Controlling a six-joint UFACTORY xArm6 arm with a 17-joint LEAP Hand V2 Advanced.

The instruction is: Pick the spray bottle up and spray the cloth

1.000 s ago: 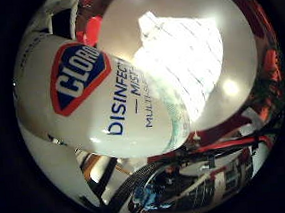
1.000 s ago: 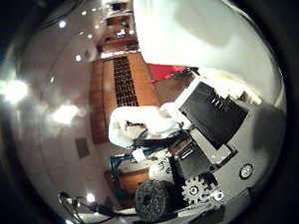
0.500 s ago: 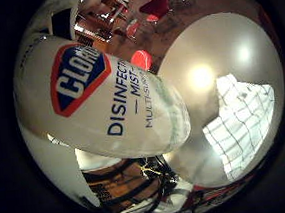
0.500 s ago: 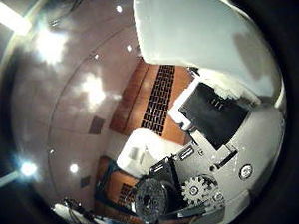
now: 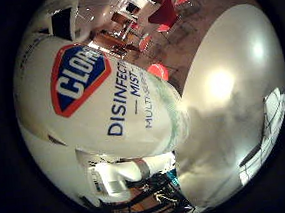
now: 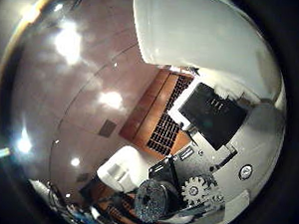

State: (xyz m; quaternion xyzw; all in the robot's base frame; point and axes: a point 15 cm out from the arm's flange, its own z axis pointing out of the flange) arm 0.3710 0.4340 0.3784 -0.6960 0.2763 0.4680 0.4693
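The white spray bottle (image 5: 101,90) with a red and blue label fills much of the right little finger side palm view, close against the palm. Its white body also shows in the right thumb side palm view (image 6: 198,34). My right hand (image 6: 214,130) is shut on the bottle, with black and white fingers (image 6: 204,109) curled beside it. A white finger part (image 5: 123,173) shows under the bottle. The pale checked cloth (image 5: 277,115) lies on the white round table (image 5: 221,90), away from the bottle, at the view's edge.
Red chairs (image 5: 169,9) and wooden furniture stand on the floor beyond the table. The right thumb side palm view looks up at a ceiling with bright lights (image 6: 68,39) and a slatted wooden panel (image 6: 159,117).
The whole picture has shifted in both views, so the hand has turned with the bottle. The bottle stays fixed against the palm. The cloth now sits at the view's edge.
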